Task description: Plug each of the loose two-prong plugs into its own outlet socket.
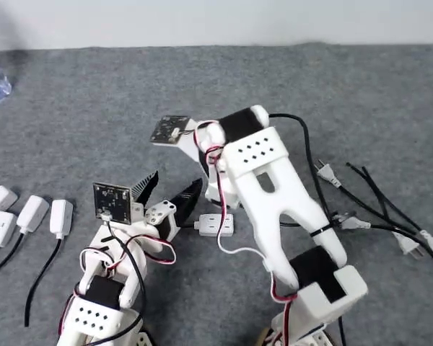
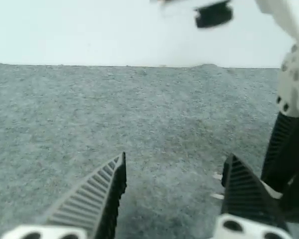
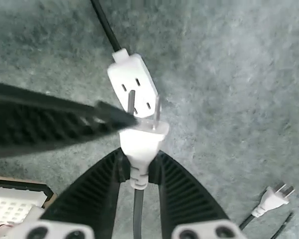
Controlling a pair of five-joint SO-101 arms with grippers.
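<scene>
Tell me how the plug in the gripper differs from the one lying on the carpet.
The gripped plug is clamped in the right gripper, prongs aimed at the socket; the lying plug rests free on the carpet, prongs pointing elsewhere. Both are white, two-pronged, dark-corded.

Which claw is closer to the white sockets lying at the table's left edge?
Left. The open left gripper sits right of those sockets in the high view; the right gripper, shut on a plug, is farther right, over another socket.

A robotics test bench: grey felt tabletop [image 1: 72,108], bare white wall [image 1: 216,18], exposed circuit boards [image 1: 112,201] on white arms [image 1: 274,194].
</scene>
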